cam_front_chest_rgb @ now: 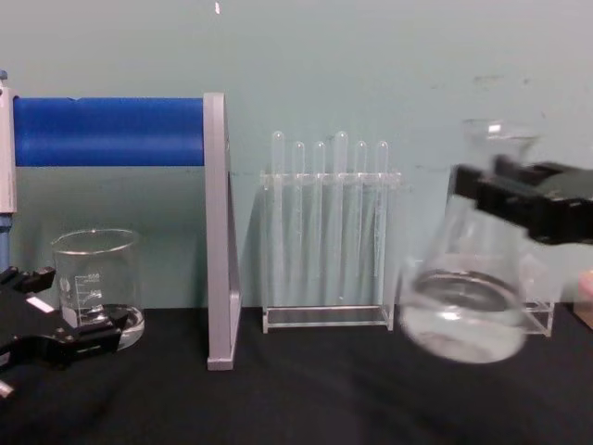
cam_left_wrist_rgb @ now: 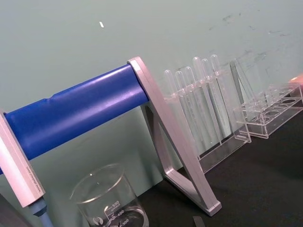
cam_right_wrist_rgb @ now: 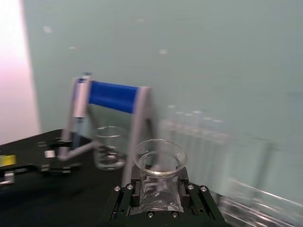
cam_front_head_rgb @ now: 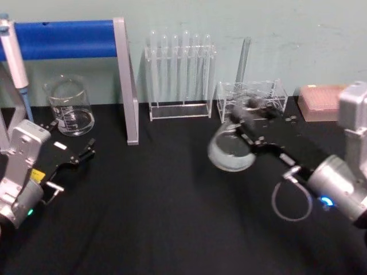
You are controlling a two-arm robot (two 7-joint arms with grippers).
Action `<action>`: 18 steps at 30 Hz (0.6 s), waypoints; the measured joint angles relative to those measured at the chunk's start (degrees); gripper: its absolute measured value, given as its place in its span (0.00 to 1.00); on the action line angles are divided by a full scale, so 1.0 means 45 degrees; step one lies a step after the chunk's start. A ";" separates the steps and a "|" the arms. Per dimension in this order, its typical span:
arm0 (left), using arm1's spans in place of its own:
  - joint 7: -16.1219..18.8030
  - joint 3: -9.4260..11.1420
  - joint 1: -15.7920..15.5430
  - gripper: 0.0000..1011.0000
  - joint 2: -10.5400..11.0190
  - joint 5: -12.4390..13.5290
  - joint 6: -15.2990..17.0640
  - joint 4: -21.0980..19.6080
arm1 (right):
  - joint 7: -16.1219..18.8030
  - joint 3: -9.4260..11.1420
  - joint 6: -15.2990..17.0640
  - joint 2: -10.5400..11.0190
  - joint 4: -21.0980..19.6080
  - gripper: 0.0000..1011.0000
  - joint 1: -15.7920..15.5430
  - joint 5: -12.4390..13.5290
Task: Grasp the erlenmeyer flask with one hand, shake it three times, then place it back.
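The erlenmeyer flask (cam_front_head_rgb: pixel 230 150), gripped at its neck by the right gripper (cam_front_head_rgb: pixel 248 114), hung tilted over the table (cam_front_head_rgb: pixel 160 223), just before the low rack (cam_front_head_rgb: pixel 252 96). At the flask's ten o'clock stood the test-tube rack (cam_front_head_rgb: pixel 179 74), and at nine o'clock the stand (cam_front_head_rgb: pixel 127 86), with the beaker (cam_front_head_rgb: pixel 70 107) under its bar. The left gripper (cam_front_head_rgb: pixel 86 152) lay at the beaker's six o'clock.

A black table (cam_front_head_rgb: pixel 160 206) runs back to a pale green wall (cam_front_head_rgb: pixel 269 23). At its left rear stands a frame with a blue bar (cam_front_head_rgb: pixel 63 39) on a grey metal leg (cam_front_head_rgb: pixel 127 86), with a pipette (cam_front_head_rgb: pixel 12 57) hanging at the far left end and a glass beaker (cam_front_head_rgb: pixel 70 107) (white graduation marks on its side) upright beneath the bar. Just right of the leg a clear rack (cam_front_head_rgb: pixel 179 109) holds a row of upright test tubes (cam_front_head_rgb: pixel 184 63), and farther right sit a lower clear rack (cam_front_head_rgb: pixel 274 94) with one tall tube (cam_front_head_rgb: pixel 244 60) tilted in it and a pinkish box (cam_front_head_rgb: pixel 318 102) near the wall.
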 joint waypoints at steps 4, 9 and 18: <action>0.0000 -0.0001 0.0001 0.99 0.0000 0.0000 0.0000 0.0000 | -0.0691 0.0804 -0.0014 0.0070 -0.0334 0.44 -0.0614 -0.0149; 0.0000 0.0001 0.0000 0.99 0.0000 0.0000 0.0000 0.0001 | -0.1479 0.1792 -0.0015 0.0096 -0.0784 0.44 -0.1449 -0.0350; -0.0001 0.0000 0.0001 0.99 0.0000 0.0001 0.0000 -0.0001 | -0.2075 0.2709 0.0097 -0.0048 -0.1270 0.44 -0.2284 -0.0608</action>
